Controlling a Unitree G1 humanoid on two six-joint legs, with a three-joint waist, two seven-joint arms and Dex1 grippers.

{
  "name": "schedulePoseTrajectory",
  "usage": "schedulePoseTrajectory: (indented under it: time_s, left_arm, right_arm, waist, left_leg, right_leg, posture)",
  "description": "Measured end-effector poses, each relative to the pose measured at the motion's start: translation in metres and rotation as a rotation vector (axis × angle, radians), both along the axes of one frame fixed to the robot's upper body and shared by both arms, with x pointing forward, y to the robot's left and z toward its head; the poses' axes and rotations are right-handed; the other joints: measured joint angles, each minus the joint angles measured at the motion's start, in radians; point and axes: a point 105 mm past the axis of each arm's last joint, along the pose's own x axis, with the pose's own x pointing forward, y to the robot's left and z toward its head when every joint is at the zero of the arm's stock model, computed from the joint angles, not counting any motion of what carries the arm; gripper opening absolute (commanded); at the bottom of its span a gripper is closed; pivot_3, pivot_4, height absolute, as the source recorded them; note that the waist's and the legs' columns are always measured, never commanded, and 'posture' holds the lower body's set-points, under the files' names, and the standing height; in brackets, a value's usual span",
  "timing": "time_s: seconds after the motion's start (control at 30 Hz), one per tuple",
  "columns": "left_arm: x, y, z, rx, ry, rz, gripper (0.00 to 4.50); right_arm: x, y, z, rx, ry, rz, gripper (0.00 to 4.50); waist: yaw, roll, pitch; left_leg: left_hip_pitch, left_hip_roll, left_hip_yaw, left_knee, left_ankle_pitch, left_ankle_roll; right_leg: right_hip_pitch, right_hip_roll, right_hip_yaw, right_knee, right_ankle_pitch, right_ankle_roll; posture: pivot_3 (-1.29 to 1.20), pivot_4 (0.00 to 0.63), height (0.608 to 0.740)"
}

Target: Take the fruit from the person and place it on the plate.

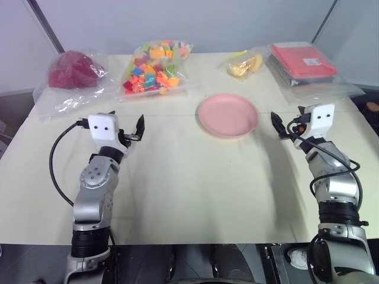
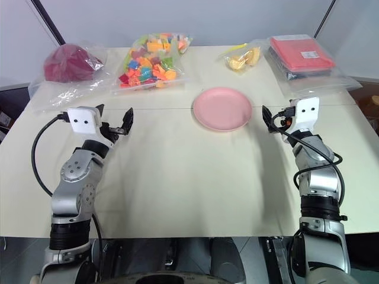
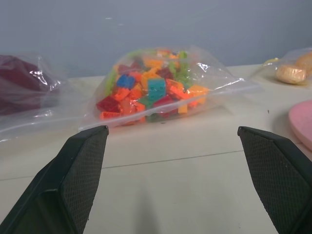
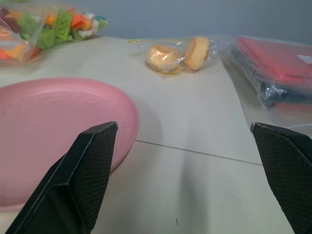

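A: Quick pass. Both arms were up over the table, nothing held. Left gripper had its fingers spread wide with only tabletop between them; right gripper was spread wide too, empty.

B: Fruit? Person?

A: No fruit and no person's hand to mark in these frames. The plate sat bare, mid-table, just beside the right gripper, toward the robot's left of it.

B: So the step in hand?

A: Waiting for the handover, I'd say. To do it well: keep the fingers spread, let the fruit come fully between the pads, close around its widest part since it's said to be smooth and glossy, and don't pull until the hand lets go. The right arm looked the better pick, being nearest the plate.

B: View differences?

A: Head views gave the whole layout: bag of dark red stuff, bag of coloured bricks, bag of pale orange pieces, red packet along the far edge. Wrist views confirmed the finger gaps, which the head views showed poorly, especially on the right.
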Motion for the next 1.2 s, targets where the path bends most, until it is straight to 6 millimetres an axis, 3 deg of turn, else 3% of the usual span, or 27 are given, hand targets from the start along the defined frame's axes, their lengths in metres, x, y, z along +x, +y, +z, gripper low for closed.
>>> schedulePoseTrajectory:
  time_s: [1.2]
  left_arm:
    - [-0.0008,0.0021,-0.0017,-0.021,0.005,0.004,4.44]
  right_arm:
    - [0.0001,0.0000,-0.0025,0.001,0.002,0.003,4.50]
  waist:
    - [0.000,0.000,0.000]
  left_leg:
    - [0.000,0.000,0.000,0.000,0.000,0.000]
  right_leg:
    - [0.000,0.000,0.000,0.000,0.000,0.000]
  posture:
    - [0.00,0.150,0.740]
